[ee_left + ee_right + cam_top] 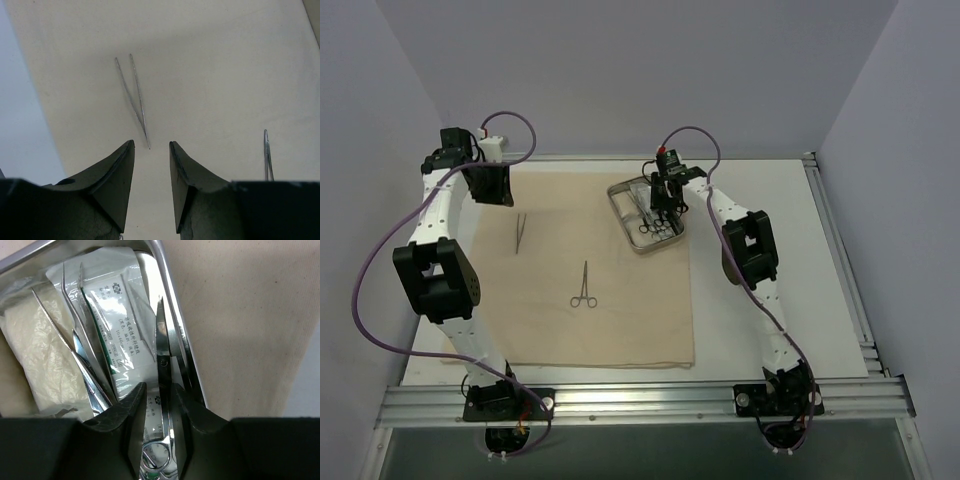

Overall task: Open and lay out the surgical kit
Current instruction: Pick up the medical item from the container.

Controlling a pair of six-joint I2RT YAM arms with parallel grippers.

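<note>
The right claw [159, 386] is down inside the tray [169, 290], its two fingers parted and standing on either side of the scissors [161, 345]. In the right wrist view a strip of packet shows between one finger and the steel, so the claw is released, not clenched on the scissors. The scissors lie flat along the tray's right wall, blades pointing away from the claw and the handle rings back under the fingers. Beside them lies a clear packet [112, 325] with a printed label. Across it rest a few thin pointed steel tools [75, 342], and at the far left is a white gauze pad [35, 360] in clear wrap. The tray sits on the far right corner of the beige cloth [620, 320], which is spread flat over the white tabletop [830, 260].

The left claw [151, 144] hangs above the far left part of the cloth, fingers apart with nothing between them, so it too is released. Just ahead of its fingertips in the left wrist view the tweezers [140, 116] lie on the cloth, closed end toward the claw and the two prongs spreading away. The claw does not touch them. To the right of the tweezers and nearer the arm bases, the forceps [584, 286] lie alone on the cloth, with the finger rings toward the near edge. They are well apart from both the tweezers and the tray.
</note>
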